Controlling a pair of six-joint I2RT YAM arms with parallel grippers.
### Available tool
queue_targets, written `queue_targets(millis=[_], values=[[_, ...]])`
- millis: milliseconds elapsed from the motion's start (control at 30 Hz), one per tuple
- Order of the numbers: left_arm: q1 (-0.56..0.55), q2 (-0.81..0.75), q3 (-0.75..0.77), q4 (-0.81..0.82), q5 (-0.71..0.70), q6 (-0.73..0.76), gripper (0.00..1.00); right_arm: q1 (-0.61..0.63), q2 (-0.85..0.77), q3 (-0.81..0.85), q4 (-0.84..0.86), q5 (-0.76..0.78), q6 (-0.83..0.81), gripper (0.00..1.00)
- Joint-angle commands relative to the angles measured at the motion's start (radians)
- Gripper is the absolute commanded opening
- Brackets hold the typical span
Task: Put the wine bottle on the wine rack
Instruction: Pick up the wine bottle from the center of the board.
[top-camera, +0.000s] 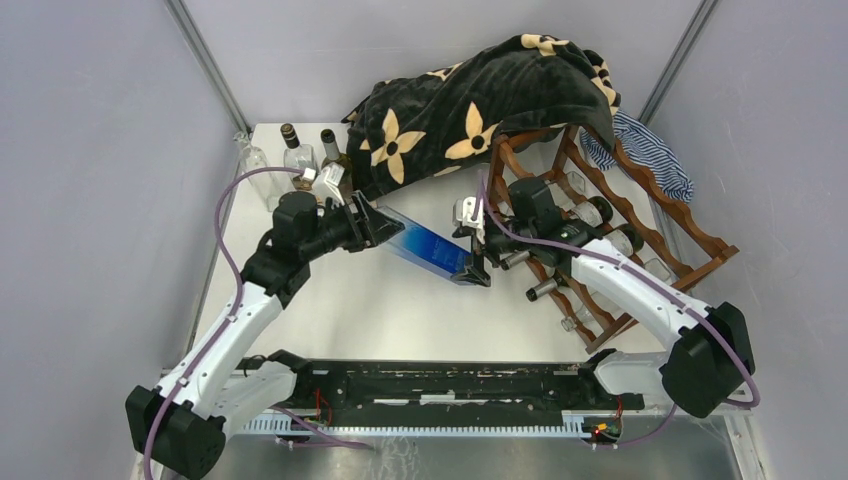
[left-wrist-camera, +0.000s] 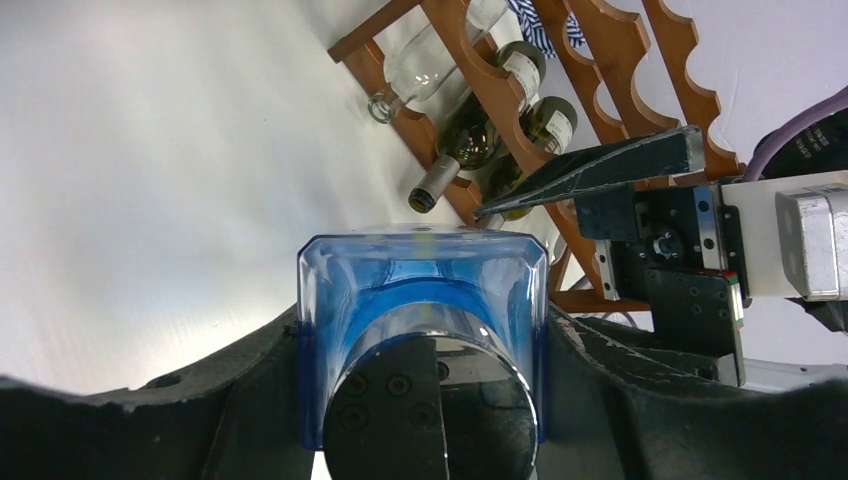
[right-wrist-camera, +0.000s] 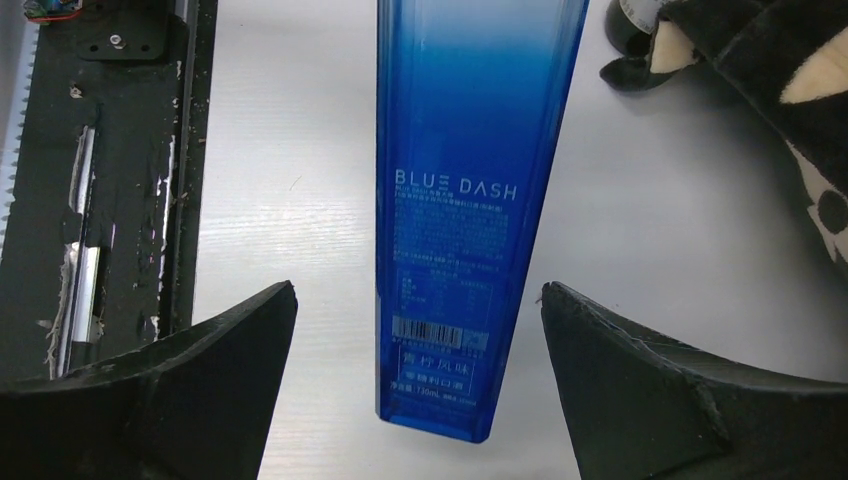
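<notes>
Your left pincer (left-wrist-camera: 425, 335) was clamped on the neck end of the wine bottle (top-camera: 425, 243), a square blue one. The bottle lay lengthwise over the middle of the table (top-camera: 400, 320), with its base pointing toward the right edge. Your right pincer (right-wrist-camera: 417, 295) stood wide open astride that base, with a gap on each side, touching nothing.

The wine rack (top-camera: 650, 215) stood askew along the right edge, just beyond the right pincer. Several bottles (top-camera: 545, 288) lay in its lower tiers, necks toward the middle of the table. A black blanket (top-camera: 470, 105) with tan flowers draped the rack's far end and the far edge, and a striped cloth (top-camera: 640, 150) hung behind it. A few glass bottles (top-camera: 297, 152) stood at the far left corner, just behind the left wrist.

Both arms reached forward from the near edge, elbows out, forearms turned inward toward each other.
</notes>
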Motion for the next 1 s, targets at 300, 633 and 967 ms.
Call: queue_targets(millis=[300,633,967], values=[[-0.087,0.006,0.024,0.331,-0.001,-0.182,0.02,0.046,0.036,-0.034,0.093,0.191,0.003,0.98],[-0.093,0.02,-0.015,0.403,-0.004,-0.281,0.02,0.076,-0.008,-0.127,0.156,0.268,-0.104,0.94],[-0.093,0.021,-0.055,0.417,0.008,-0.285,0.23,0.058,-0.014,-0.099,0.09,0.185,-0.168,0.0]])
